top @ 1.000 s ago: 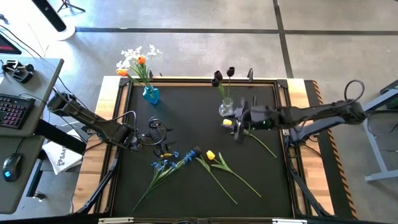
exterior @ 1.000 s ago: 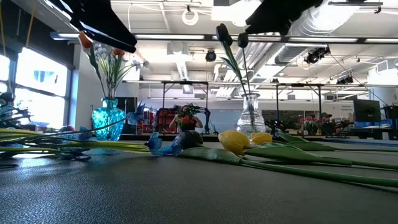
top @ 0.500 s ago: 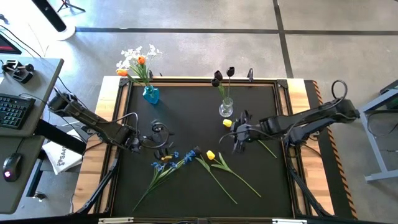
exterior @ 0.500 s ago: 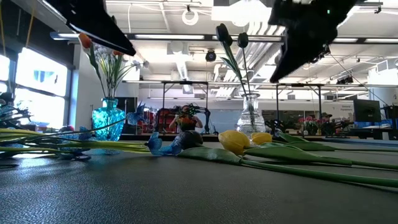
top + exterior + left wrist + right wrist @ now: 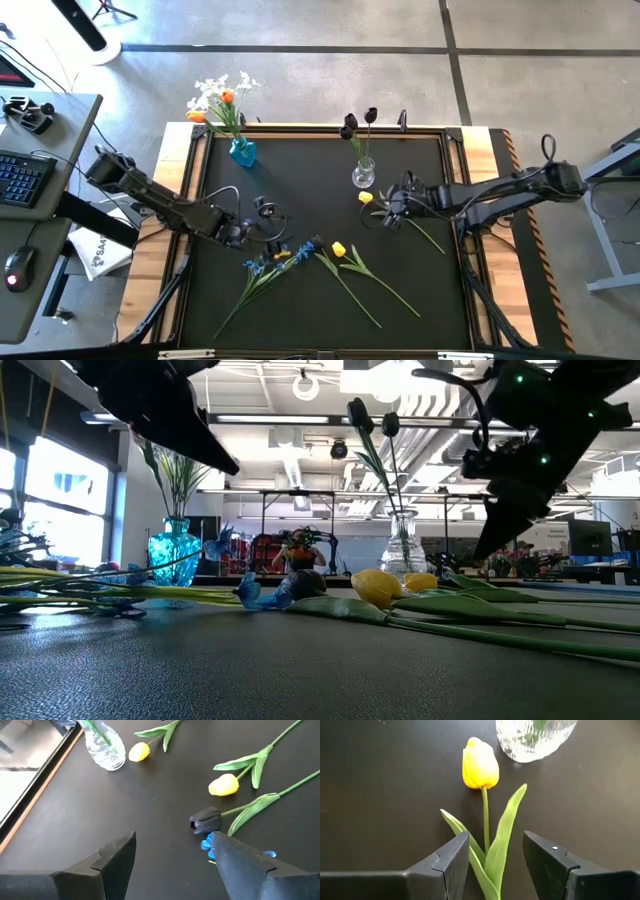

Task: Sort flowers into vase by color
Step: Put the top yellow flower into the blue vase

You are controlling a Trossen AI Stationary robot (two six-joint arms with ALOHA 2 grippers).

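my right end effector [image 5: 492, 857] hangs spread over the stem of a yellow tulip [image 5: 480, 764] lying on the tabletop [image 5: 380, 780] beside the clear vase [image 5: 535, 737]. my left end effector [image 5: 172, 857], also spread, hovers near the dark tulip [image 5: 206, 819]; blue sprays [image 5: 209, 845] partly hidden.

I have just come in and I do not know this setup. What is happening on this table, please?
Two robot arms are sorting flowers into vases. The right hand, open, hovers over the stem of a yellow tulip lying beside the clear vase, which holds dark tulips. The left hand, also open, is near the blue sprays on the mat. The blue vase holds white and orange flowers. Another yellow tulip lies unsorted.
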